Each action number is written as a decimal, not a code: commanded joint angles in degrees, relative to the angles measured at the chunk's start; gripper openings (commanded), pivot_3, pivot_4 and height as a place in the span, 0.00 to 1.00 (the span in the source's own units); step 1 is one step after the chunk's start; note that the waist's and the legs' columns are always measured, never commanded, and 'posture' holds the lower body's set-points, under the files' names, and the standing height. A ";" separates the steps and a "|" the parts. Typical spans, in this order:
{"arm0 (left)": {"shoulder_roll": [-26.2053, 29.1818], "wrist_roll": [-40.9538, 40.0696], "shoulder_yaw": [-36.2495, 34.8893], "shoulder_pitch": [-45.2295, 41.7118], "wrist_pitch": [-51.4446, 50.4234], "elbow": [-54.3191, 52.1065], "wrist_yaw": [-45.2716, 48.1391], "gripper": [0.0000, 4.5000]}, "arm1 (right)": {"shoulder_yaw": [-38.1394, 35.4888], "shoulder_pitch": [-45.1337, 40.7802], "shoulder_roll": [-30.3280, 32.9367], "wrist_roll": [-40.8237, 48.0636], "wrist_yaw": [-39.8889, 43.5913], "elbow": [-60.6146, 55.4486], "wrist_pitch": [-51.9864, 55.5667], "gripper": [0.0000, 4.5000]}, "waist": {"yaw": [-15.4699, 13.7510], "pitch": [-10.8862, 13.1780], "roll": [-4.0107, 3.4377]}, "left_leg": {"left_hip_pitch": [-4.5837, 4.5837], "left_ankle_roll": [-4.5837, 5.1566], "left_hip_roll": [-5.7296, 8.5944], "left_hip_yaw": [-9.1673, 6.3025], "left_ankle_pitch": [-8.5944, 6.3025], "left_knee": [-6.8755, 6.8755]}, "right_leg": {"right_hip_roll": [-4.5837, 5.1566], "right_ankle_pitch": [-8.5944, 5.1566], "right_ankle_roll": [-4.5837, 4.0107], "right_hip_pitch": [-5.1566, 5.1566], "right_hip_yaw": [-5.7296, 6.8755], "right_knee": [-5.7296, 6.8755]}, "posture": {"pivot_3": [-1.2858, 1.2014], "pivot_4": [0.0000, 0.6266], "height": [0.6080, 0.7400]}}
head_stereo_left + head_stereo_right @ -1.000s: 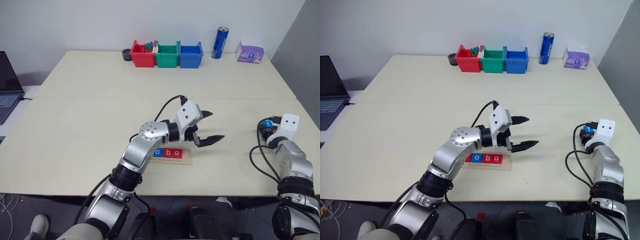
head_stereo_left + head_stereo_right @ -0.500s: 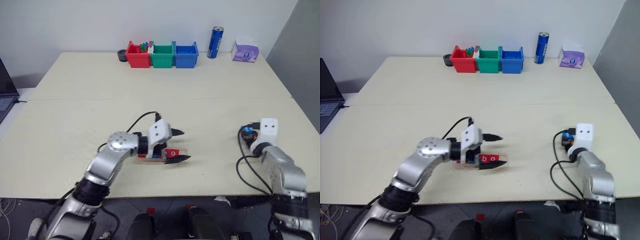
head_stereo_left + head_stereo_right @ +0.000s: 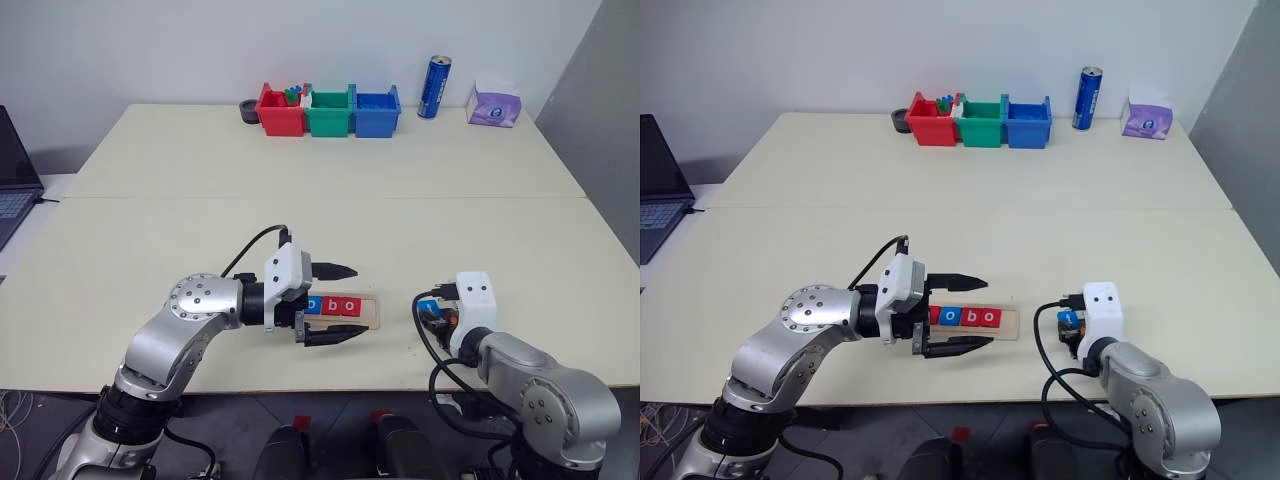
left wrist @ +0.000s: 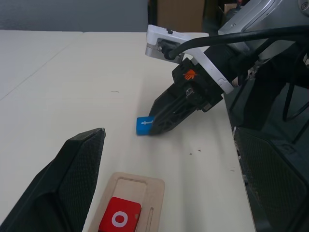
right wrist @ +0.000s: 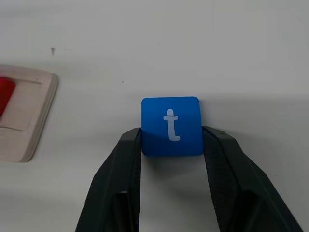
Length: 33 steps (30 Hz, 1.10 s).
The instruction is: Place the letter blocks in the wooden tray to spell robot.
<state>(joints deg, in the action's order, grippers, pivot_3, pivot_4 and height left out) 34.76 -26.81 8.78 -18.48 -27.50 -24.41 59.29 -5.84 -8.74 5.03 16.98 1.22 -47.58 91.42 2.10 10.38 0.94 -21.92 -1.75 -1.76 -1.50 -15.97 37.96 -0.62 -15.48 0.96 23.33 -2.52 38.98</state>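
Wooden tray (image 3: 1008, 322) holds letter blocks (image 3: 960, 316); end slot bare.

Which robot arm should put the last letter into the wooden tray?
The right one, probably. The right gripper already pinches the blue square t tile just beside the free end of the pale wooden tray. The left gripper is open and holds nothing.

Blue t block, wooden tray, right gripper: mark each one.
blue t block (image 5: 171, 125), right wrist view, its lettered face.
wooden tray (image 4: 153, 187), left wrist view, its bare end.
right gripper (image 5: 171, 145), right wrist view, between fingertips.
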 commanded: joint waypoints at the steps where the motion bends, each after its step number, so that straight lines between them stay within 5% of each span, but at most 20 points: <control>1: 0.73 -0.88 -1.17 0.15 0.69 -1.20 0.21 1.00 | -0.12 -1.24 -0.58 1.01 1.56 -1.58 1.08 0.40 | 0.01 0.00 0.00 | 0.00 0.00 0.00 0.01 0.00 0.00 | 0.00 0.00 0.00 0.00 -0.01 0.00 | 0.52 0.24 1.00; 5: 1.18 -0.67 -1.66 0.13 1.62 -0.44 0.42 1.00 | -5.31 -6.02 0.70 2.82 5.23 -0.77 1.08 0.73 | 0.01 0.02 0.01 | -0.05 0.00 0.00 0.01 0.00 -0.01 | 0.00 0.00 0.00 0.05 0.00 -0.01 | 0.52 0.24 1.00; 9: 2.94 -1.53 -2.79 0.68 1.93 0.34 2.38 1.00 | -12.15 -18.46 11.16 10.81 17.54 6.97 1.08 1.00 | 0.15 0.07 0.01 | -0.03 0.00 0.07 0.07 0.00 0.03 | 0.02 0.04 0.06 0.10 0.00 0.00 | 0.52 0.24 1.00; 12: 3.66 -1.46 -3.02 0.04 2.59 2.21 3.99 1.00 | -8.03 -22.81 29.71 15.84 38.27 17.28 -12.90 1.00 | -0.01 0.17 0.04 | -0.06 0.03 0.11 0.17 -0.01 0.02 | 0.04 0.04 0.07 0.07 0.07 -0.11 | 0.52 0.24 1.00; 16: 3.31 -0.59 -2.77 -2.54 4.16 5.78 5.23 1.00 | -0.12 -21.05 40.03 8.73 55.76 32.47 -43.18 1.00 | -0.26 0.22 0.16 | -0.10 0.10 0.08 0.10 -0.05 -0.06 | 0.03 -0.02 0.05 0.02 0.13 -0.26 | 0.52 0.24 1.00; 24: 1.82 -0.24 -1.70 -4.65 5.01 6.15 5.18 1.00 | 10.29 -17.87 39.78 -1.58 70.42 52.60 -77.56 1.00 | -0.19 0.25 0.22 | -0.16 0.10 0.11 0.22 -0.07 0.01 | 0.13 0.12 -0.16 0.12 0.07 -0.14 | 0.52 0.24 1.00; 33: 2.37 -0.17 -1.79 -3.56 4.78 4.76 5.01 1.00 | 15.02 -16.87 38.36 -4.14 76.23 60.06 -87.42 1.00 | -0.29 0.25 0.21 | -0.10 0.09 0.09 0.15 -0.05 0.04 | 0.13 0.13 -0.18 0.11 0.07 -0.02 | 0.52 0.24 1.00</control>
<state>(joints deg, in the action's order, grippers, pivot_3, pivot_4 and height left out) 36.79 -26.55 7.28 -22.06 -23.26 -17.10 64.34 9.19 -25.55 43.66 13.33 76.38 12.14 6.09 1.82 10.63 1.15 -22.03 -1.67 -1.67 -1.36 -16.02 38.01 -0.49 -15.35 0.78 23.44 -2.44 38.97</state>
